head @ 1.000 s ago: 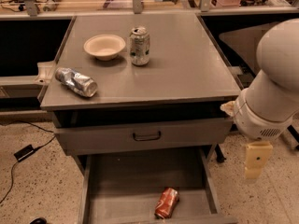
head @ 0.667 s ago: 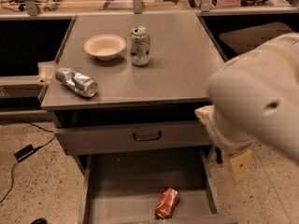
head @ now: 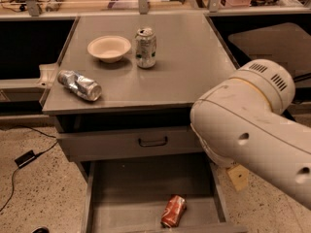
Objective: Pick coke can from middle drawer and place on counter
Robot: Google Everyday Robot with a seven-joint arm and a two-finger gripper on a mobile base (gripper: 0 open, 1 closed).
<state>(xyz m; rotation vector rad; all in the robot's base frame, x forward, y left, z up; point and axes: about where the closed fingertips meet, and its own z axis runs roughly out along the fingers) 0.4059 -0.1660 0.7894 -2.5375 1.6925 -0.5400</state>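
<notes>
Lying in the wide grey metal drawer, the small red-orange soda can awaits picking; the pincer hangs just right, and I cannot tell its state.

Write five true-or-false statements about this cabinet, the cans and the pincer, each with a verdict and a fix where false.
1. The coke can lies on its side in the open middle drawer. True.
2. The bowl sits in the middle drawer. False: the bowl is on the counter, beside the upright white-and-green can.
3. The silver-blue can stands upright. False: it lies on its side near the counter's front left corner.
4. The pincer shows only as a tan tip under the white arm, right of the middle drawer and apart from the coke can. True.
5. The drawer with the dark loop handle is closed. True.
</notes>
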